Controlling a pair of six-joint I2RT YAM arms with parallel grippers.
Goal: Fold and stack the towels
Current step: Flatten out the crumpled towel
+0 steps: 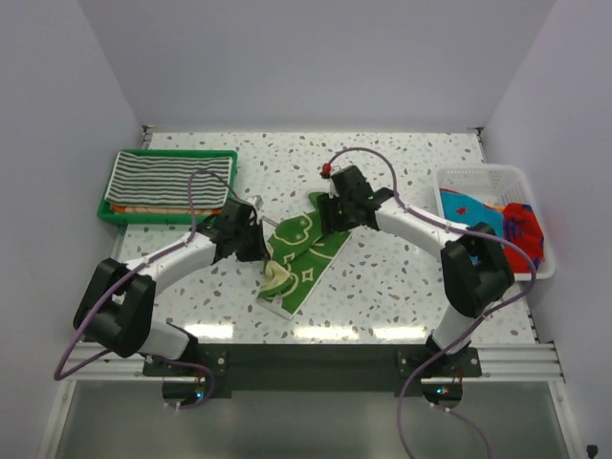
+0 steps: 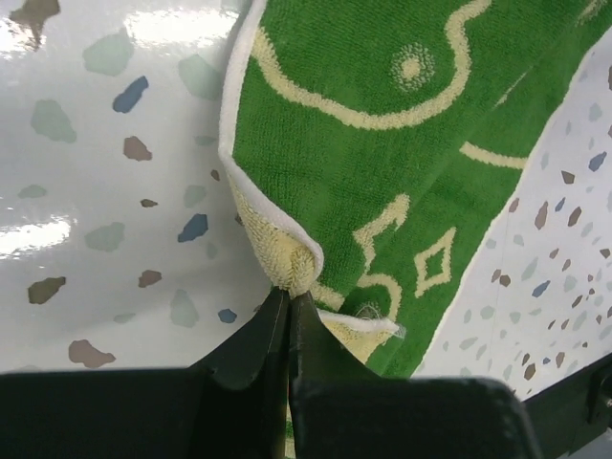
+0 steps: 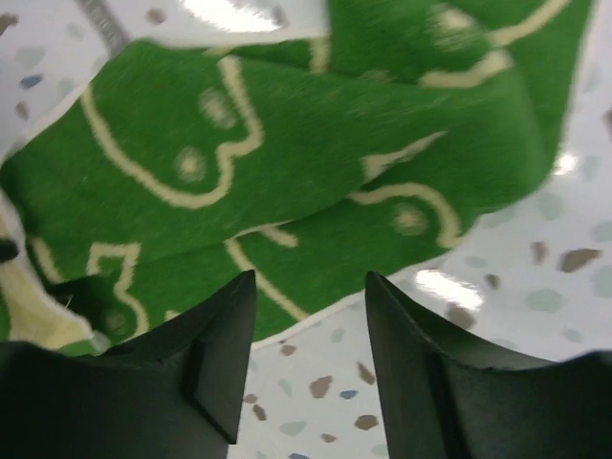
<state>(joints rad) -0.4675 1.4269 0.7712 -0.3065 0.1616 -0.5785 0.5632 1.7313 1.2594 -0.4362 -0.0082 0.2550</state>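
Although the green towel [image 1: 304, 251] carries many pale lines, they are drawings only: curves, dots and a small diamond. I cannot read any of them as letters. This towel lies on the speckled tabletop [image 1: 402, 277] between the two arms, as a long slanted strip. It is partly folded over, so its pale yellow back side shows near the lower end.

The left pincer [image 2: 289, 298] is clenched on the green towel. Its two dark fingers [image 2: 244, 359] press together on a bunched corner at the towel's left edge, where the white hem and the yellow back side meet. The right pincer [image 3: 311, 287] is released. Its fingers stand apart with nothing between them, and it hangs at the far upper end of the towel, with the towel's edge and bare tabletop visible in the gap.

A black-and-white striped towel [image 1: 170, 180] lies flat in the green tray [image 1: 113, 212] at the far left. An orange layer peeks out under its near edge, but I cannot tell how many cloths lie there. At the far right, the white basket [image 1: 483, 174] holds a red cloth [image 1: 524, 234] and a light blue cloth [image 1: 461, 203] with red patches. They are heaped, and their patterns are too small to make out. Both wrist views cut off the towel's outer edges.
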